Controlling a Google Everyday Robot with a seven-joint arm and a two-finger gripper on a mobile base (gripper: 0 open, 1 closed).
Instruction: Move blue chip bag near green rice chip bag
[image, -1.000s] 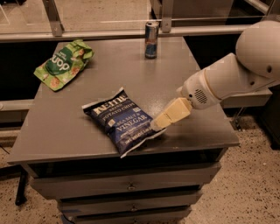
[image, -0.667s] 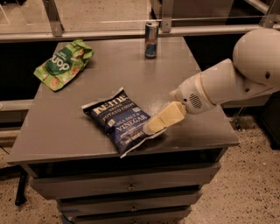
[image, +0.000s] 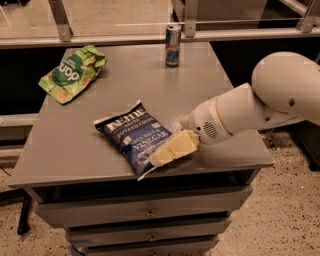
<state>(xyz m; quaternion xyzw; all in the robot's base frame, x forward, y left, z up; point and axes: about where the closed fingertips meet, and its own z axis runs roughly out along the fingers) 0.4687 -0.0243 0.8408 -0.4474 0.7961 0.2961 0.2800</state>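
The blue chip bag (image: 133, 134) lies flat near the front middle of the grey table (image: 130, 80), its white lettering facing up. The green rice chip bag (image: 70, 73) lies at the table's far left corner, well apart from the blue bag. My gripper (image: 164, 155), cream coloured on a white arm reaching in from the right, is low over the blue bag's front right corner and overlaps its edge. It does not yet hold the bag.
A slim blue-and-silver drink can (image: 173, 45) stands upright at the table's back edge. A metal rail (image: 125, 37) runs behind the table. Drawers (image: 150, 212) sit below the tabletop. The table's front edge is just beneath my gripper.
My arm has moved left and slightly down towards the blue bag, and my gripper now overlaps its front right corner. Both bags and the can have stayed in place.
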